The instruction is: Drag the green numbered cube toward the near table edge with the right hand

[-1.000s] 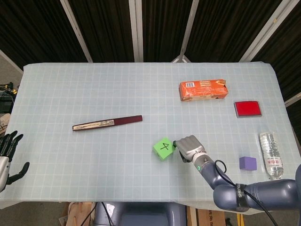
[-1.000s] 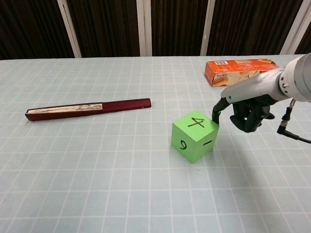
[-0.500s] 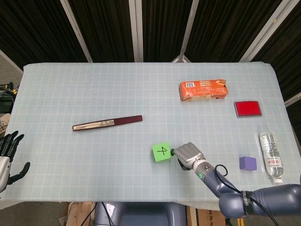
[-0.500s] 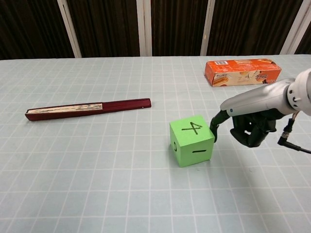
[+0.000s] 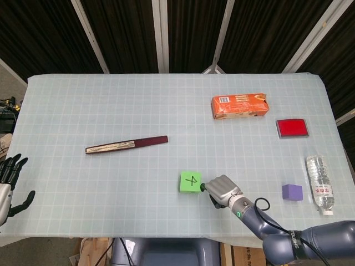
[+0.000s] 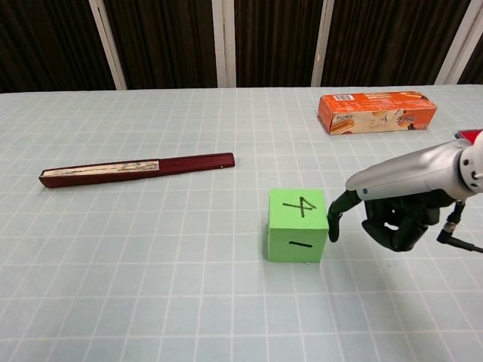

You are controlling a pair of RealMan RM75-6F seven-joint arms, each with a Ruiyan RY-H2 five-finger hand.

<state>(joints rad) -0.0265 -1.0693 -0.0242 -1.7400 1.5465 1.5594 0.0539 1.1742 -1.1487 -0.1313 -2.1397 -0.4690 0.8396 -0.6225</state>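
Observation:
The green cube (image 5: pixel 191 181) with a black "4" on top lies on the table (image 5: pixel 111 100), a little right of centre and close to the near edge. In the chest view the cube (image 6: pixel 297 225) shows a dash mark on its front face. My right hand (image 5: pixel 223 190) sits just right of it with its fingers curled in. One dark fingertip (image 6: pixel 334 220) of the right hand (image 6: pixel 394 217) touches the cube's right side. My left hand (image 5: pixel 8 185) hangs off the table's near left corner, fingers spread, holding nothing.
A closed dark red fan (image 5: pixel 126 144) lies left of centre. An orange carton (image 5: pixel 239 106) is at the back right, with a flat red pad (image 5: pixel 292 128) to the right of it. A purple cube (image 5: pixel 292 192) and a lying water bottle (image 5: pixel 320 182) are near the right edge.
The green cube has slid toward the near edge and turned so its front face is square to me. My right hand pulled back with it, its fingertip staying on the cube's side.

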